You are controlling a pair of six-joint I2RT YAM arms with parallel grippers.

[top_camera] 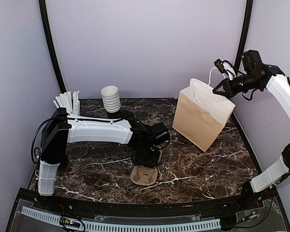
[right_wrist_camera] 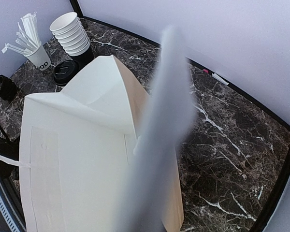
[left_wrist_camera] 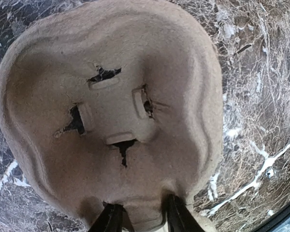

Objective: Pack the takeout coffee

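Observation:
A tan pulp cup carrier [top_camera: 144, 176] lies on the marble in front of the left arm and fills the left wrist view [left_wrist_camera: 111, 96]. My left gripper [top_camera: 146, 162] [left_wrist_camera: 144, 218] is closing on its near rim, one finger [left_wrist_camera: 111, 220] on each side of a ridge. The brown paper bag [top_camera: 203, 118] stands open at the right, its white inside showing [right_wrist_camera: 77, 159]. My right gripper [top_camera: 218, 88] is raised at the bag's top edge, shut on that edge. One takeout coffee, its black lid [right_wrist_camera: 66, 71] showing, stands by the cup stack; the left arm hides it from above.
A stack of lidless white cups [top_camera: 111, 99] [right_wrist_camera: 71, 34] and a white cup of white sticks [top_camera: 67, 101] [right_wrist_camera: 36, 53] stand at the back left. Purple walls close in the back and sides. The left arm stretches across the table's middle.

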